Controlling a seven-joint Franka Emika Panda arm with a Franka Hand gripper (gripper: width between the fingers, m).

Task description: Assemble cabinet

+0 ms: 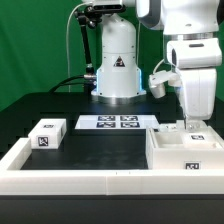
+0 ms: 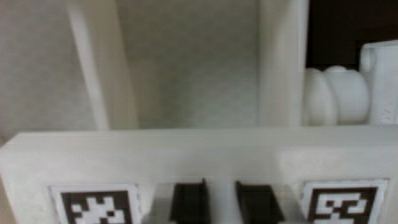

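The cabinet's large hollow white box (image 1: 185,152) stands at the exterior view's right, inside the border frame, with a marker tag on its front. My gripper (image 1: 193,126) reaches straight down, holding a separate white tagged piece over it. In the wrist view the held piece fills the lower part of the picture, with a tag on each side of my gripper (image 2: 222,203). The dark fingers (image 2: 191,203) stand close together with a thin white strip of the held piece between them. A smaller white tagged block (image 1: 46,134) lies at the exterior view's left, away from the gripper.
The marker board (image 1: 115,122) lies flat in the middle of the black table. The long low white border frame (image 1: 70,178) runs along the front. The arm's base (image 1: 117,65) stands at the back. A blurred ribbed white part (image 2: 342,95) shows in the wrist view.
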